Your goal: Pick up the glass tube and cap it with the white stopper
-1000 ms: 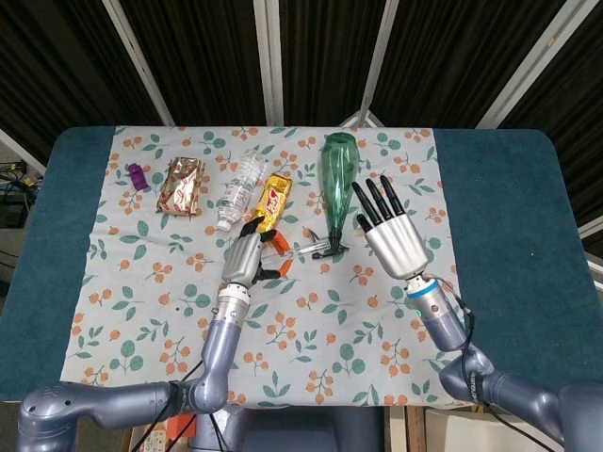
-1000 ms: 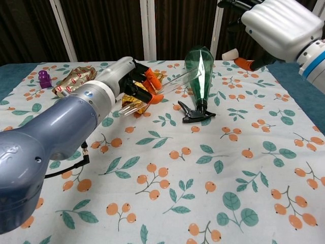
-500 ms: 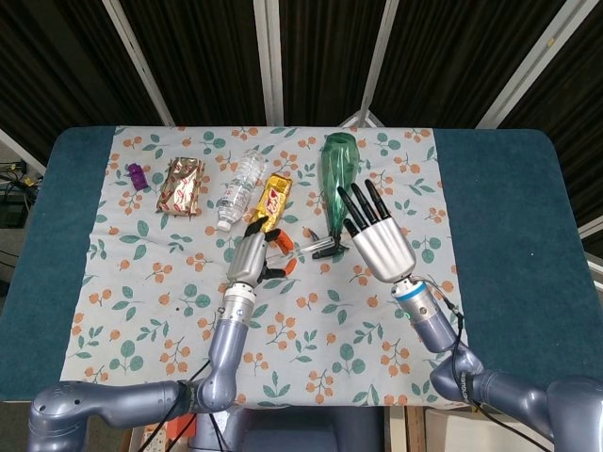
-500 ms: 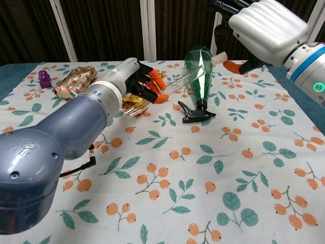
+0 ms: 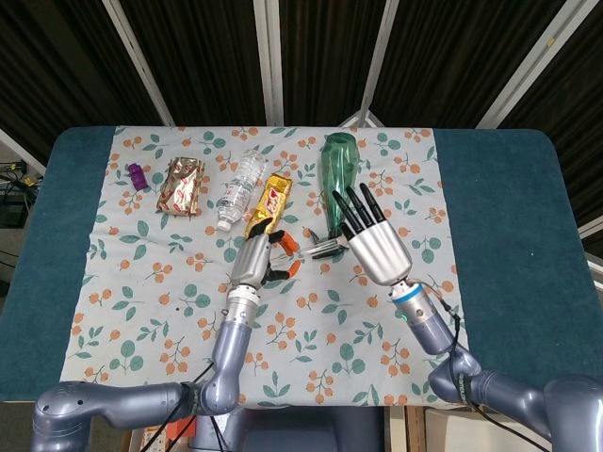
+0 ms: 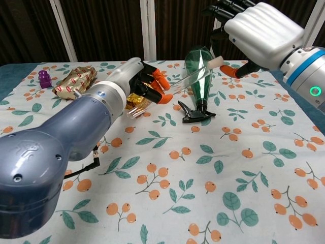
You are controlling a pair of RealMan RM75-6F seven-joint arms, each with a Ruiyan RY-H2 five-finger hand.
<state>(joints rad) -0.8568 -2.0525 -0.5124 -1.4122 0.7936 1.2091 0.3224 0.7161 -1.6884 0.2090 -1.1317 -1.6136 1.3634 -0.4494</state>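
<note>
My left hand grips the clear glass tube near its lower end, holding it above the cloth, slanted up to the right. My right hand is just right of the tube's upper end. It pinches the white stopper between its orange-tipped thumb and dark fingers. In the chest view the stopper meets the tube's mouth; I cannot tell whether it is seated. The head view hides the stopper behind my right hand.
A green spray bottle with a black trigger lies just behind the tube. A yellow snack packet, a plastic water bottle, a gold wrapper and a small purple object lie on the floral cloth.
My right hand has moved left with the stopper, up to the tube's upper end. My left hand has shifted slightly right, still holding the tube.
</note>
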